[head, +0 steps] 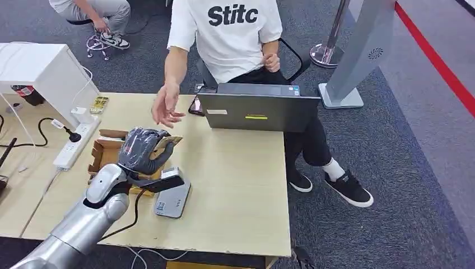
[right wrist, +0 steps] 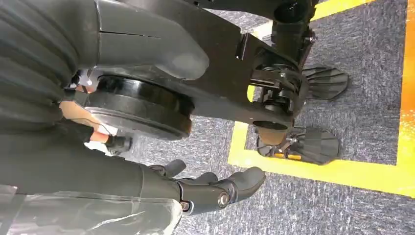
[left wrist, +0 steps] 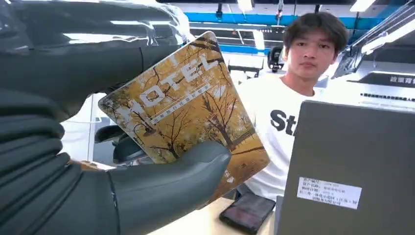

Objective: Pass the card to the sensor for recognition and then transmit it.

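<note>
The left hand [head: 144,150] pinches the card [left wrist: 188,115] between its thick thumb and darker fingers, raised above the tabletop [head: 235,185] just beyond the grey sensor [head: 172,200]. The right hand [right wrist: 215,188] hangs by the robot's side over the carpet, fingers loosely apart and holding nothing. Beyond the sensor, a person's hand [head: 166,105] reaches over the tabletop toward the card, close but apart from it. Farther from the sensor stands a laptop [head: 259,109]. The step looks like the handover: best to hold the card steady with its free edge offered forward, and loosen the pinch only once the person has a firm hold.
</note>
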